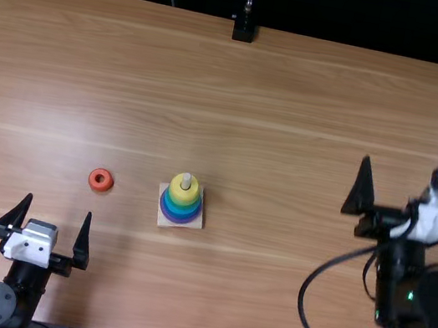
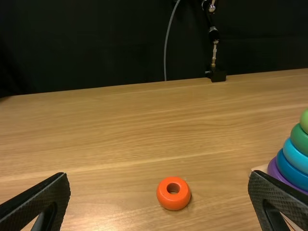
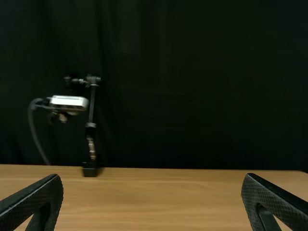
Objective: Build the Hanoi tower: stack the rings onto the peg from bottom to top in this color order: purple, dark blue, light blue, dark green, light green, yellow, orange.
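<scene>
In the top view the orange ring lies flat between the left gripper and the stack, probably for an easy pick; the right gripper is well apart, likely leaving room. In the left wrist view the fingers stand wide and empty, seemingly to straddle the ring (the last one due); in the right wrist view they're wide and empty too.

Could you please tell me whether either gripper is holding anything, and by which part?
Nothing is held: the left gripper and right gripper are both open and empty.
</scene>
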Action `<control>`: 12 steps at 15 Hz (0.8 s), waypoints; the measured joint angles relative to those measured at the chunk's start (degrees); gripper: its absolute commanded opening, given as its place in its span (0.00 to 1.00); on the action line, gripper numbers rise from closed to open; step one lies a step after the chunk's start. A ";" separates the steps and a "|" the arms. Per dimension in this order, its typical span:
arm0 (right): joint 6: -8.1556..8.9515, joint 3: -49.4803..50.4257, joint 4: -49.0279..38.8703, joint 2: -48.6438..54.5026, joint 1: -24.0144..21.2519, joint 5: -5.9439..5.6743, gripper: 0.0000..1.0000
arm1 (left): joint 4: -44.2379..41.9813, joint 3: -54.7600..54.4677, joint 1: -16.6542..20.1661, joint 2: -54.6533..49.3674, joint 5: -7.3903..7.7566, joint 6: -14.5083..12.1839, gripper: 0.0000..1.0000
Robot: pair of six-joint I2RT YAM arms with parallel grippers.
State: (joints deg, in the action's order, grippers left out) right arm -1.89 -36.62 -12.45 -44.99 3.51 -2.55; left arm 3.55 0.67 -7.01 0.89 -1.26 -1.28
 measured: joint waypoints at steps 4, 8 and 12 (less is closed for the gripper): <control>-0.11 24.79 -2.78 24.41 -1.38 0.22 1.00 | 0.00 0.02 -0.02 0.00 0.04 0.00 1.00; -0.11 35.01 0.68 40.68 -2.16 0.26 1.00 | 0.00 0.02 0.00 0.00 0.07 0.00 1.00; -0.11 35.21 14.69 44.26 -2.16 0.37 1.00 | 0.00 0.02 -0.02 0.00 0.04 0.02 1.00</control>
State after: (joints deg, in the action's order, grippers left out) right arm -2.00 -1.41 2.24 -0.73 1.34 -2.17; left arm 3.55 0.69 -7.03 0.89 -1.21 -1.26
